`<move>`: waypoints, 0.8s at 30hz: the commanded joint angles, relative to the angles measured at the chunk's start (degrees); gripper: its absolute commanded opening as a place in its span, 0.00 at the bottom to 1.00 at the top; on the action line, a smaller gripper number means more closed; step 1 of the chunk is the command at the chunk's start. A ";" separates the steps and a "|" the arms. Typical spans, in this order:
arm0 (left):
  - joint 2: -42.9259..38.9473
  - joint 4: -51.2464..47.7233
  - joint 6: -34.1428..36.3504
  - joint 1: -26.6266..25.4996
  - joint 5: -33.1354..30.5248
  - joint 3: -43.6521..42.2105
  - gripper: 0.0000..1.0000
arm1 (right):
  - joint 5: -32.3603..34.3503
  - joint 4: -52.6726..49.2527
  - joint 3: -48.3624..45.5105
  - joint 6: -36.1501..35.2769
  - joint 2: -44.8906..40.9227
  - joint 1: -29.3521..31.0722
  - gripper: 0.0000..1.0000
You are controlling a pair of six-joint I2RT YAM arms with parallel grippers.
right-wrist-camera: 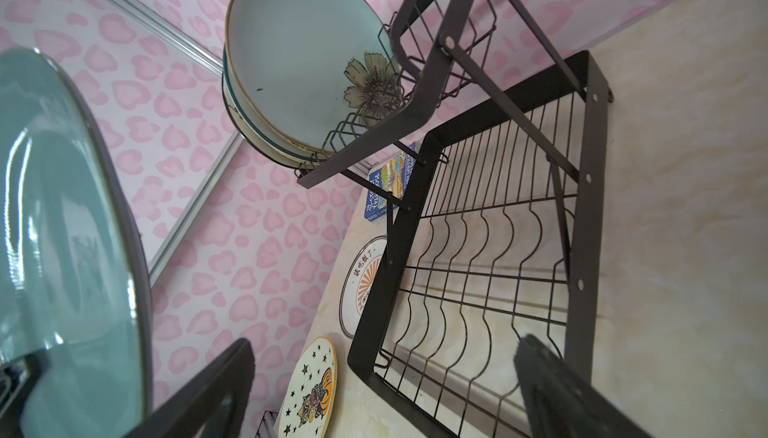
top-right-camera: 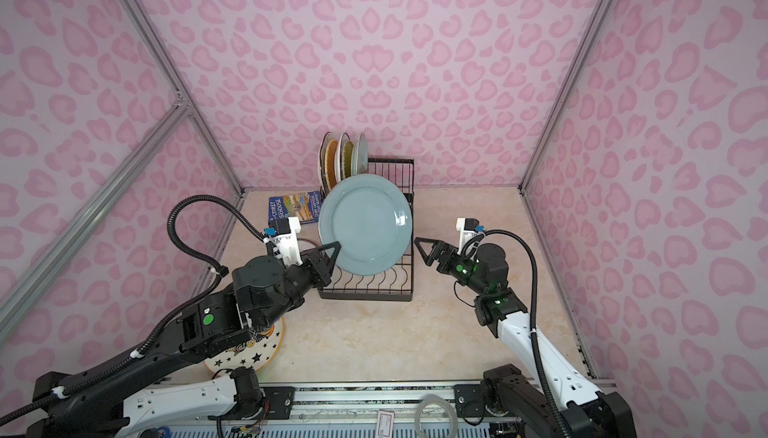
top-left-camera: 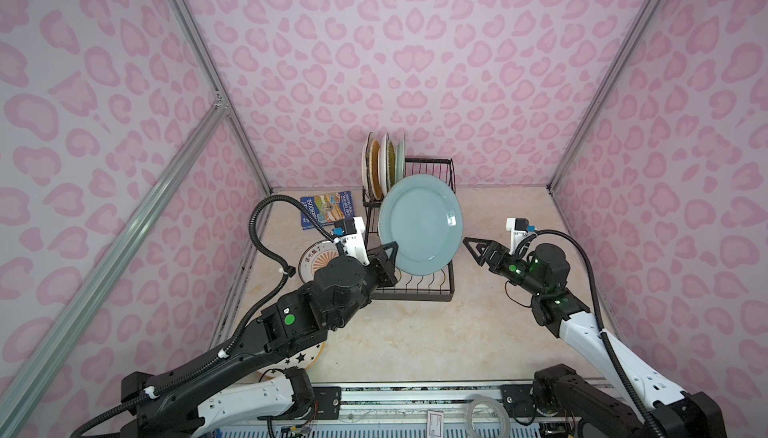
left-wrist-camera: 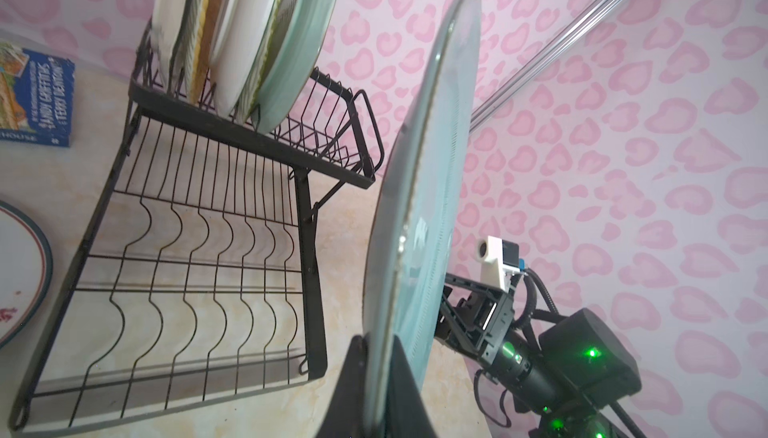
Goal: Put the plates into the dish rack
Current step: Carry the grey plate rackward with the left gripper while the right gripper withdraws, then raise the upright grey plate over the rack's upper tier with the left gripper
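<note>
Grey-blue plate above dish rack: left gripper clamps rim; right gripper agape, empty. Risk: one-edge hold pivots, slips.

Grey-blue plate, black rack, pink-blotched walls, blue book.

walls — pink blotch print | frame — aluminium struts | tabletop: beige marble

A grey-blue plate hangs nearly upright, rim pinched in the closed jaws of the left gripper. Beyond them, five plates stand slotted in the upper basket of the black wire dish rack. A sunburst plate and a starry plate lie flat below and behind those jaws.
</note>
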 commanded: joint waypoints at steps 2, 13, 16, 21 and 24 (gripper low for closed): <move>3.58 3.14 6.43 -0.09 -6.36 7.57 0.03 | -1.99 8.26 -1.97 -3.09 -0.66 1.03 0.97; 18.13 2.27 18.16 -0.09 -15.50 27.01 0.03 | 2.60 9.91 -7.33 -7.43 -7.37 4.50 0.97; 23.44 2.20 23.20 -0.10 -19.65 33.20 0.03 | 4.82 9.41 -8.15 -9.40 -7.65 6.71 0.97; 32.59 2.71 32.65 -0.01 -27.90 43.00 0.03 | 4.55 13.74 -9.92 -9.16 -6.44 7.47 0.97; 37.57 2.22 36.97 0.86 -30.22 48.29 0.03 | 4.38 16.13 -10.73 -9.12 -5.98 8.17 0.97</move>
